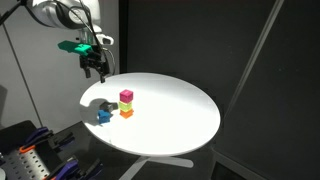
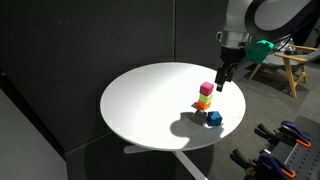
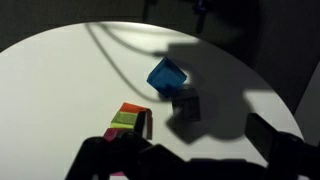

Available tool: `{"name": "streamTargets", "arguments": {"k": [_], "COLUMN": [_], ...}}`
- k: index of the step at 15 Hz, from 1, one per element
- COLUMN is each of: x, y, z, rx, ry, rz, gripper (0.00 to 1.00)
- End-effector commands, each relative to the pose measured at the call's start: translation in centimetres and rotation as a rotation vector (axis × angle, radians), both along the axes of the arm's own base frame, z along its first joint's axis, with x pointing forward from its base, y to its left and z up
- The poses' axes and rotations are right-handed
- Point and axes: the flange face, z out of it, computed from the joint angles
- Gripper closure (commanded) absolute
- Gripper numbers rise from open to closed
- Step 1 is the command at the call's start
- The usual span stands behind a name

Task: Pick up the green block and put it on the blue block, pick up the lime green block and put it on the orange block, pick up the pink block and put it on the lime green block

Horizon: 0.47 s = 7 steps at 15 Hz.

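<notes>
plainly, the gripper (image 1: 97,68) hangs in the air with its jaws spread wide and nothing between them. in the wrist view its two dark fingers (image 3: 100,155) frame the bottom of the picture, with bare table between them.

the nearest thing to the jaws is a three-cube stack, below them and a little ahead, over toward one finger. the pink block (image 1: 126,95) is on top, the lime green block (image 1: 126,104) is under it, and the orange block (image 1: 126,112) sits at the bottom on the table. in both exterior views the jaws are above the stack and off to one side of it, clear of it and touching no cube.

further out from the jaws, past the stack, lies the blue block (image 3: 167,75), apart from the stack. the green block (image 3: 185,108) is right against it, dark in the arm's shadow. it sits on the table beside the blue block, not on it.

all of this rests on a round white table (image 1: 180,110), and the arm's shadow falls across the part of it below the jaws.
</notes>
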Motion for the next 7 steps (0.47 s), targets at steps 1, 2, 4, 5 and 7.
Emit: {"name": "streamTargets", "arguments": {"k": [1, 2, 4, 5, 7], "x": [-0.02, -0.02, -0.02, -0.02, -0.02], "y": [0.04, 0.04, 0.04, 0.04, 0.04], "z": [-0.02, -0.09, -0.23, -0.23, -0.23], "rx": [0.0, 0.0, 0.0, 0.0, 0.0], "ry": [0.002, 0.004, 0.007, 0.007, 0.007], "rz": [0.0, 0.0, 0.0, 0.0, 0.0], "gripper": [0.0, 0.0, 0.0, 0.0, 0.0]}}
